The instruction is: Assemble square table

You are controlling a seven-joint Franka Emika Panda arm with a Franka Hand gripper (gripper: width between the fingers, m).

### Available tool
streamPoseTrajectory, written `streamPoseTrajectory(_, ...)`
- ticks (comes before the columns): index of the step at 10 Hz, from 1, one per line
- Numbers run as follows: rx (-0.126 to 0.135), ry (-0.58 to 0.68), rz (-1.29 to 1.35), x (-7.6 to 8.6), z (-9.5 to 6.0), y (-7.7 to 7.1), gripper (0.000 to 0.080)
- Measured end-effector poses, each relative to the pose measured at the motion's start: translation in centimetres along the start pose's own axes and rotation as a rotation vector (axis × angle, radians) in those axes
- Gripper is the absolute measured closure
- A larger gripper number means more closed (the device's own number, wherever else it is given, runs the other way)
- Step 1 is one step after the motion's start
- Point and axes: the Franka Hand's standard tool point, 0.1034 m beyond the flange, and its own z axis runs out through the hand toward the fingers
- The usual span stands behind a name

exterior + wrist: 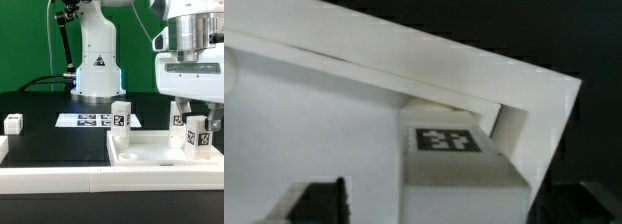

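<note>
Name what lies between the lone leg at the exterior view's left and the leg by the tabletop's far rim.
The marker board lies between the lone leg and that other leg; the exterior view shows it.

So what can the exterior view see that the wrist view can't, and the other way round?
Only the exterior view: the arm's base, the marker board, a standing leg beside it, and a lone leg far on that view's left. Only the wrist view: the look down onto the tagged leg from between the fingers of the gripper. Both: the tabletop with its raised rim, and that tagged leg.
</note>
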Motion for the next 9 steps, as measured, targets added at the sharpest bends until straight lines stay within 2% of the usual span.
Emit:
streamPoseTrajectory(1, -0.004, -0.001, -0.087, -0.11, 0.01, 0.01, 0.0171)
streamPoseTrajectory(2, -0.004, -0.002, -0.155, -0.21, 0.01, 0.0, 0.0156)
streamPoseTrajectory(9, -0.005, -0.001, -0.762, 0.52, -0.04, 0.05, 0.015)
